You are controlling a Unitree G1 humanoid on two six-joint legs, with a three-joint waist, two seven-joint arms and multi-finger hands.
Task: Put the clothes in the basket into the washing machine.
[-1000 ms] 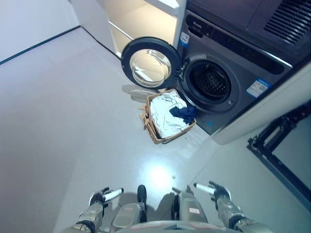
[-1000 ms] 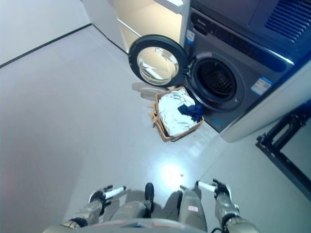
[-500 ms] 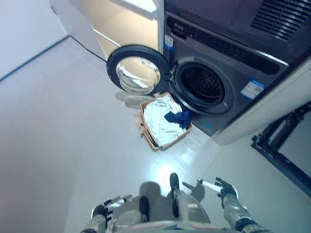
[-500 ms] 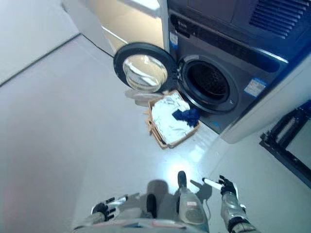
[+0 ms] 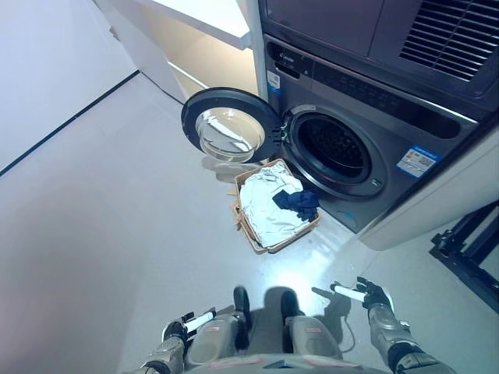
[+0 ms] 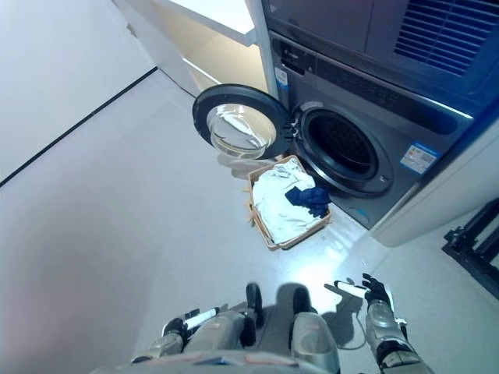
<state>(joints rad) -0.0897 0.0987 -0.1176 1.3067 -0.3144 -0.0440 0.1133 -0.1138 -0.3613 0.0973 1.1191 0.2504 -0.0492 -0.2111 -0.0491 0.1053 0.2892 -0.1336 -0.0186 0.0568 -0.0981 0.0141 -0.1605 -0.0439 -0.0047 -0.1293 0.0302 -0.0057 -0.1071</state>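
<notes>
Approach stance. I keep the left hand (image 5: 175, 330) and right hand (image 5: 373, 297) low, well short of the basket (image 5: 251, 231), fingers loosely extended, holding nothing. The basket sits just before the washer (image 5: 366, 125), beside its swung-open door (image 5: 230, 125), for a short transfer. Inside: white cloth (image 5: 265, 206) and a dark garment (image 5: 298, 202).

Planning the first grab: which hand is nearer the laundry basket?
Right. The right hand hangs below and right of the basket; the left hand sits lower, farther down-left.

Left hand (image 5: 178, 328) and right hand (image 5: 373, 294) low, fingers extended.
</notes>
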